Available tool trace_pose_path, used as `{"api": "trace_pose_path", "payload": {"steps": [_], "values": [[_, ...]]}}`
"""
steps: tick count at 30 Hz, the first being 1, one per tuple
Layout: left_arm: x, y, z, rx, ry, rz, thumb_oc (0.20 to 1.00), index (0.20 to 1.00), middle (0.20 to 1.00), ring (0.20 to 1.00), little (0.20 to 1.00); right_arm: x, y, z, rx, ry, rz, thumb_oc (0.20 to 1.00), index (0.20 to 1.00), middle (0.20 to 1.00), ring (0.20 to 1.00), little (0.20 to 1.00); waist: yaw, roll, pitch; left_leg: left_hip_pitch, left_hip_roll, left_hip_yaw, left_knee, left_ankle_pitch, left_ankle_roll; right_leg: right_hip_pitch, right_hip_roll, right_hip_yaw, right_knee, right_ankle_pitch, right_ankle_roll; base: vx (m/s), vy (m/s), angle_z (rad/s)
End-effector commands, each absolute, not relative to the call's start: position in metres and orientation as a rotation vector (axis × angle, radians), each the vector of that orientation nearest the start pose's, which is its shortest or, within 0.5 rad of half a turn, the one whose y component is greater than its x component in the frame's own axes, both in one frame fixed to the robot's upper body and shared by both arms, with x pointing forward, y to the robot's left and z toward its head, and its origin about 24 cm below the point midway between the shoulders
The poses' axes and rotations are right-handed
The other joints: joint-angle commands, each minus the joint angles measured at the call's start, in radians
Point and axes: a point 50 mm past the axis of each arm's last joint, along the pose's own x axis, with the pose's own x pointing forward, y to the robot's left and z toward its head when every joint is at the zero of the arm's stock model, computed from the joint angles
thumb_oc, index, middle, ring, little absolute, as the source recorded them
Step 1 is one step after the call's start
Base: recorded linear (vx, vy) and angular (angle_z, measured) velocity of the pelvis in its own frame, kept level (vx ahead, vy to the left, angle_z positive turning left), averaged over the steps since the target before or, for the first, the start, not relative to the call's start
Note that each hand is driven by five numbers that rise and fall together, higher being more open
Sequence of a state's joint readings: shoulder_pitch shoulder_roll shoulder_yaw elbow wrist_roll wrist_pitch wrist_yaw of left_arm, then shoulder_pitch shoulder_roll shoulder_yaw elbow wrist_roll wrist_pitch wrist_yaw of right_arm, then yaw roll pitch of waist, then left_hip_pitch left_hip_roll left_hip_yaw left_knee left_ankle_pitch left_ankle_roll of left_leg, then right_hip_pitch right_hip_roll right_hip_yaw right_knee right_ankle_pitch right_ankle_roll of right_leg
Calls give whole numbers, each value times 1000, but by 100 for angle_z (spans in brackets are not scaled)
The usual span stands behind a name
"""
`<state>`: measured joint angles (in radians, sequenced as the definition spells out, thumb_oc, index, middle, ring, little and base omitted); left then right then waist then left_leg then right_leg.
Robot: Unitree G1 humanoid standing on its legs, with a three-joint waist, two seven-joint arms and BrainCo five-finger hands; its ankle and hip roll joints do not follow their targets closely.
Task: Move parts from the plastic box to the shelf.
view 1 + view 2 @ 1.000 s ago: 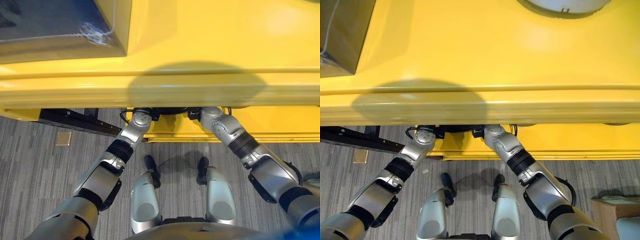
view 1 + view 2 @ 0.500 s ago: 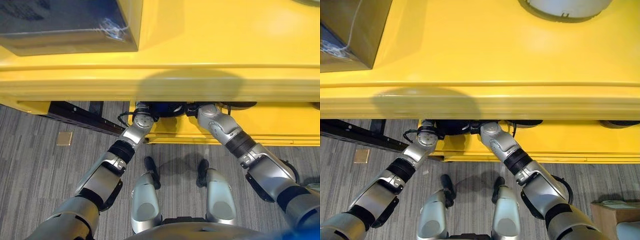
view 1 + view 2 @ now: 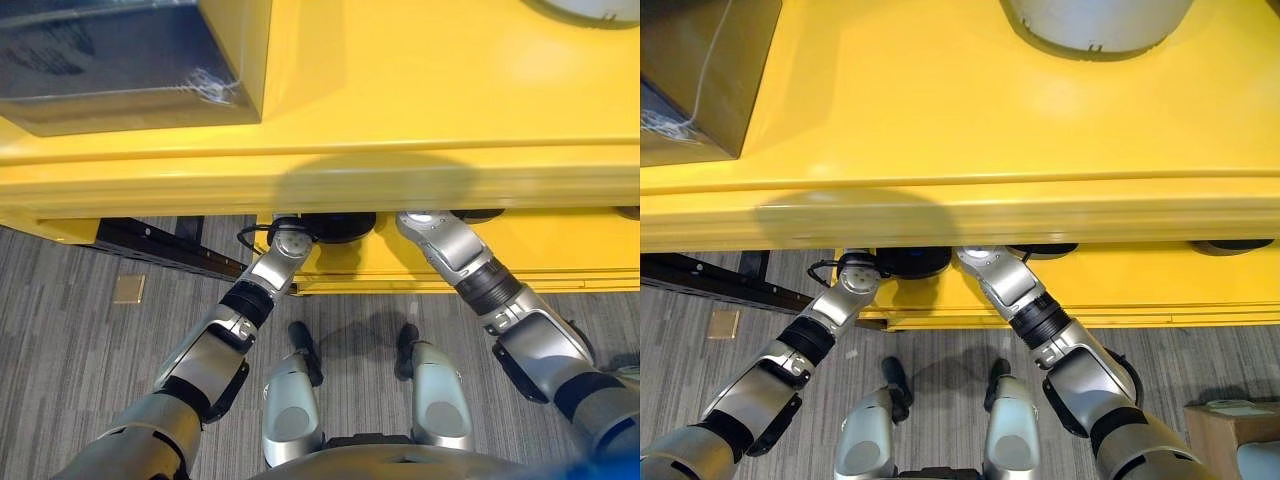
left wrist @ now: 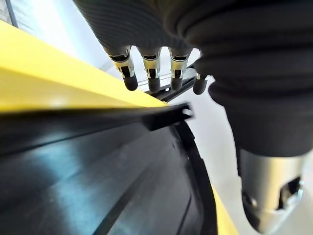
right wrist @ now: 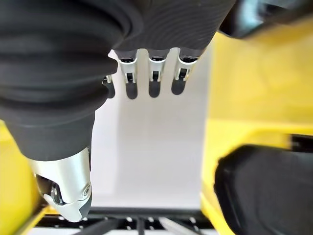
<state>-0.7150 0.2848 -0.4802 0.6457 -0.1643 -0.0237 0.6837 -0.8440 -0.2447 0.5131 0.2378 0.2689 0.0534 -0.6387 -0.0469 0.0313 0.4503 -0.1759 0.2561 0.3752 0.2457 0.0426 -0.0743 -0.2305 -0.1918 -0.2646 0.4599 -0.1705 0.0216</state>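
The black part [image 3: 338, 226] lies on the lower level [image 3: 360, 268] of the yellow shelf, tucked under the shelf's broad top board [image 3: 420, 170], so from above only its dark rounded edge shows between the two wrists. In the left wrist view it is a wide, dark, glossy surface just beside the left hand [image 4: 152, 74], whose fingers are stretched out straight with nothing between them. The right hand [image 5: 154, 78] is the same, fingers straight and slack and holding nothing, with the part off to one side of it. Whether either palm touches the part I cannot tell.

Both forearms reach in under the top board. On that board stand a dark grey box [image 3: 110, 70] at the robot's left and a white round thing [image 3: 1095, 20] further along to its right. Grey carpet floor [image 3: 80, 330] lies below.

My judgement: the part looks set down, and the hands next have to come out. The risk is the tight gap. A wrist lifted too early could knock the underside of the top board, or a finger could catch the part's rim and drag it toward the shelf's front edge.
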Motion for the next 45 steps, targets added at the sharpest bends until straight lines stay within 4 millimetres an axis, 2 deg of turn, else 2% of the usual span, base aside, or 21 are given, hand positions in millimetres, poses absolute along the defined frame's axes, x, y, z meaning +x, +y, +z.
{"api": "trace_pose_path", "payload": {"steps": [1,5,8,12,15,17,18,21,23,26,34,36,42,45], "values": [[363,108,126,342,-286,268,1000,1000,1000,1000,1000,334,-43,253,-75,-687,-47,1000,1000,1000,1000,1000,0,-9,-29,36,-38,11,39,-110,13,57,62,-17,-49,-37,-4,0,0,0],[358,109,130,294,-335,304,1000,1000,1000,1000,1000,326,-43,264,-97,-809,-60,1000,1000,1000,1000,1000,-2,-7,-33,46,-40,9,31,-110,13,68,67,-13,-60,-38,-5,10,0,0],[352,116,138,241,-410,394,1000,1000,1000,1000,1000,313,-43,272,-103,-894,-39,1000,1000,1000,1000,1000,-2,-9,-44,60,-45,4,17,-110,11,85,69,-11,-76,-37,-2,49,-4,-1],[344,127,140,230,-459,444,1000,1000,1000,1000,1000,306,-47,266,-117,-880,-16,1000,1000,1000,1000,1000,4,-13,-61,80,-51,-3,-5,-109,8,110,69,-14,-105,-34,2,53,-18,0],[333,139,138,222,-480,476,1000,1000,1000,1000,1000,303,-57,252,-149,-843,-9,1000,1000,1000,1000,1000,13,-13,-79,96,-53,-9,-31,-99,5,127,71,-19,-132,-23,4,50,-29,2],[323,148,134,234,-495,500,1000,1000,1000,1000,1000,299,-67,237,-160,-810,-22,1000,1000,1000,1000,1000,17,-15,-93,109,-55,-13,-44,-98,4,147,70,-22,-154,-19,7,78,-46,6],[311,157,130,245,-498,530,1000,1000,1000,1000,1000,293,-78,223,-175,-784,-46,1000,1000,1000,1000,1000,20,-18,-109,124,-57,-17,-56,-95,2,166,69,-24,-172,-13,13,78,-41,11],[303,163,127,271,-507,543,1000,1000,1000,1000,1000,289,-85,214,-186,-771,-57,1000,1000,1000,1000,1000,20,-19,-121,133,-59,-19,-66,-92,1,177,68,-24,-185,-9,15,32,-15,3],[290,175,126,409,-553,513,1000,1000,1000,1000,1000,280,-99,199,-266,-790,-84,1000,1000,1000,1000,1000,20,-19,-146,151,-62,-16,-82,-89,-1,201,65,-26,-212,0,23,42,-20,-1],[281,183,124,437,-574,508,1000,1000,1000,1000,1000,273,-105,196,-329,-819,-89,1000,1000,1000,1000,1000,19,-17,-166,163,-63,-12,-92,-88,-1,216,64,-27,-230,5,27,0,0,0],[265,188,120,419,-572,410,1000,1000,1000,1000,1000,267,-115,180,-393,-762,-62,1000,1000,1000,1000,1000,22,-24,-206,190,-71,-5,-100,-103,3,261,63,-30,-268,13,36,2,13,-2],[260,181,120,338,-571,289,1000,1000,1000,1000,1000,264,-118,171,-407,-719,-13,1000,1000,1000,1000,1000,16,-31,-216,199,-77,-1,-101,-111,9,275,65,-22,-282,15,38,-26,66,-2],[248,176,122,323,-591,200,1000,1000,1000,1000,1000,248,-129,158,-448,-706,79,1000,1000,1000,1000,1000,-7,-37,-229,218,-98,16,-121,-125,25,279,62,-1,-307,36,56,-38,120,-3],[247,178,118,312,-545,178,1000,1000,1000,1000,1000,243,-128,156,-470,-715,158,1000,1000,1000,1000,1000,-13,-41,-230,229,-110,18,-130,-135,29,280,56,8,-315,39,69,-44,158,-11]]}}
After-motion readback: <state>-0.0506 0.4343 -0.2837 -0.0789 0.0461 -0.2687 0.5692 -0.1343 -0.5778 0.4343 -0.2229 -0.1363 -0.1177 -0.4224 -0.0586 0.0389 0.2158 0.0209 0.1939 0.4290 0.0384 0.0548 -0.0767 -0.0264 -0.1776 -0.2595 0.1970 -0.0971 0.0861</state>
